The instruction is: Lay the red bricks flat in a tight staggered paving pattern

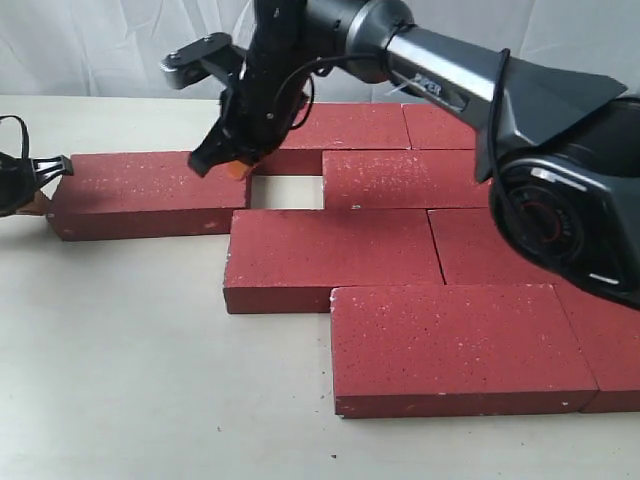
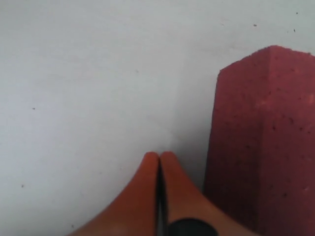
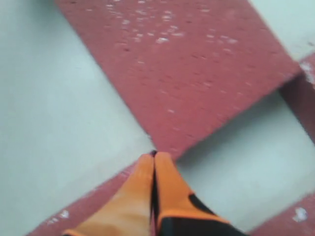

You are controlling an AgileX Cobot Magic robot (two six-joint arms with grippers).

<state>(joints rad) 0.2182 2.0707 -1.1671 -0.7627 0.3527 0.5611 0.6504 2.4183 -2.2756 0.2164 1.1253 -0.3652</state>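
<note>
Several red bricks lie flat in staggered rows; the nearest one (image 1: pixel 455 345) is at the front right. One brick (image 1: pixel 140 190) lies apart at the left, with a bare gap (image 1: pixel 287 192) between it and the row. My right gripper (image 1: pixel 225 165) is shut and empty, its tips above the right end of that brick. In the right wrist view the shut gripper (image 3: pixel 154 157) hovers above a corner of the brick (image 3: pixel 187 64). My left gripper (image 1: pixel 42 200) is beside the brick's left end. The left wrist view shows it (image 2: pixel 159 156) shut and empty, next to the brick's end face (image 2: pixel 266 142).
The right arm's dark body (image 1: pixel 560 170) reaches over the back rows from the right. A white cloth backdrop (image 1: pixel 100 45) hangs behind the pale table (image 1: pixel 120 360).
</note>
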